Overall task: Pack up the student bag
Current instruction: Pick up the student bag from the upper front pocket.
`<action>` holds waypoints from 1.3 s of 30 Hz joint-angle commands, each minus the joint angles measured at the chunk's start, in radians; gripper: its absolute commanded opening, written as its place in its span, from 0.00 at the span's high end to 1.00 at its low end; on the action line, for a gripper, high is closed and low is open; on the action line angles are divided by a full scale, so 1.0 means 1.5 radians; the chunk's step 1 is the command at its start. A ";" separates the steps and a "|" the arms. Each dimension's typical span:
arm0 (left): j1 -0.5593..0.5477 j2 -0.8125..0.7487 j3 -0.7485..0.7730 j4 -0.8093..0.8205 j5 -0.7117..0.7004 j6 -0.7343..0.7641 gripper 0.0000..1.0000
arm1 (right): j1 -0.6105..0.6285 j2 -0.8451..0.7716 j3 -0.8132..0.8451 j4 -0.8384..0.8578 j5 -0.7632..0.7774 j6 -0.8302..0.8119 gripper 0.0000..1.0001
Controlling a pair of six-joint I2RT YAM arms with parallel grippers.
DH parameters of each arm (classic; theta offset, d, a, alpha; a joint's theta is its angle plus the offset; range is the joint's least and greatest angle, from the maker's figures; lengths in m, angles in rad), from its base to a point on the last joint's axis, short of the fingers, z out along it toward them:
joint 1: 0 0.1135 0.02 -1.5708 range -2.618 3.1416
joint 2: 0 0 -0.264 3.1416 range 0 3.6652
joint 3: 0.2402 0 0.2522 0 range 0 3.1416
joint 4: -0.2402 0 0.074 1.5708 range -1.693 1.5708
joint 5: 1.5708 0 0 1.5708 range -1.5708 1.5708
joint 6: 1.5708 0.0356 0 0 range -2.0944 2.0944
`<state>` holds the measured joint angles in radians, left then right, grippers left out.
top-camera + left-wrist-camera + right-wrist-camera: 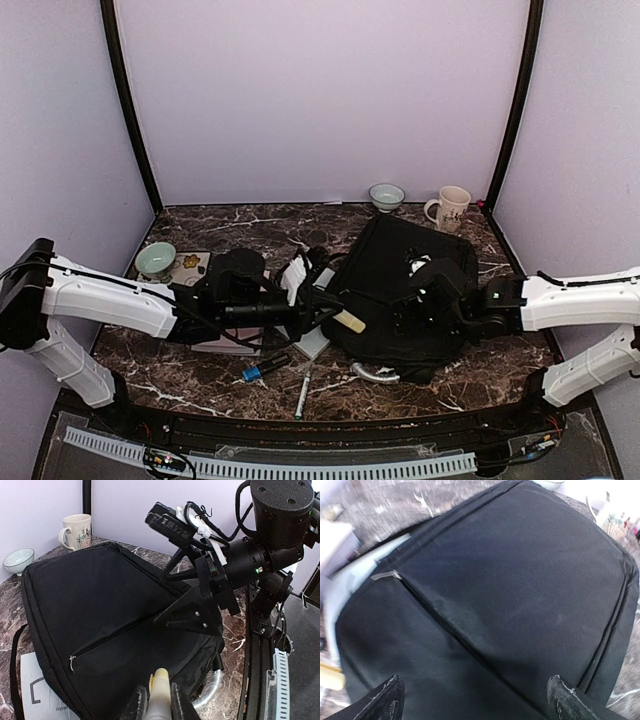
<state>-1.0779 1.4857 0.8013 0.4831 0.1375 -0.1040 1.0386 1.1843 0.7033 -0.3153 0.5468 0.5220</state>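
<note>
Black fabric backpack (385, 262) lies flat, centre-right on the dark marbled tabletop (200, 385). Its front zip is shut where visible. Left fingers (136, 706) are clamped on a cream cylindrical stick (160, 682) at the bag's left edge. Right fingers (565, 695) are spread wide, holding nothing, low over the front panel. A white mug (450, 208) and a pale bowl (386, 196) stand beyond the far edge.
</note>
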 commanded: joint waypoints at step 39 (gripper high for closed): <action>0.001 0.127 0.031 0.129 -0.069 -0.116 1.00 | -0.057 0.193 0.096 0.102 0.090 -0.120 1.00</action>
<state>-1.0779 1.6341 0.7944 0.6205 0.0784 -0.1593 0.9340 1.5055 0.8242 -0.2104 0.7193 0.3225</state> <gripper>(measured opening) 0.153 0.024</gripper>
